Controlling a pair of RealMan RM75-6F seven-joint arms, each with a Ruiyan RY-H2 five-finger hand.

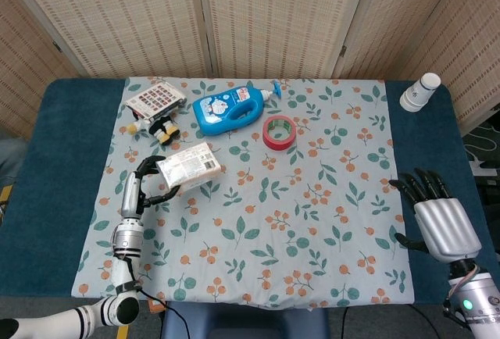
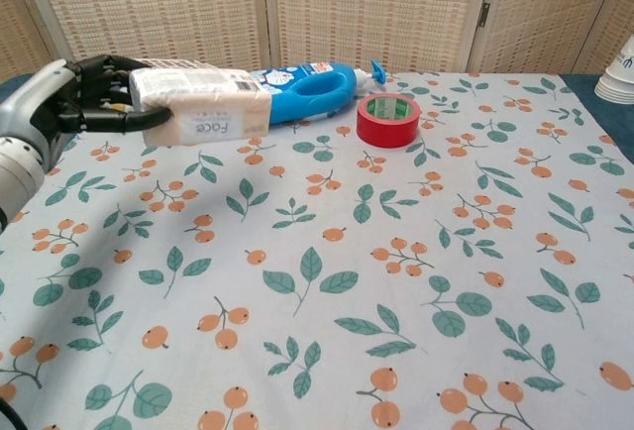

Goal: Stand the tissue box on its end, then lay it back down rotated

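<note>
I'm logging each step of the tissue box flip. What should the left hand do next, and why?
Probably lower it onto the cloth and let go. The left hand holds the tissue box lying lengthwise in the air, clear of the tablecloth, with bare cloth beneath it. The blue bottle lies close behind.

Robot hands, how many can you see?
2: the left hand holds the tissue box above the cloth's left side; the right hand hovers open at the table's right edge.

Only readable bit is showing on the tissue box [image 2: 203, 105]: "Face" printed on its side. Blue bottle's [image 2: 302, 92] label is too blurry.
</note>
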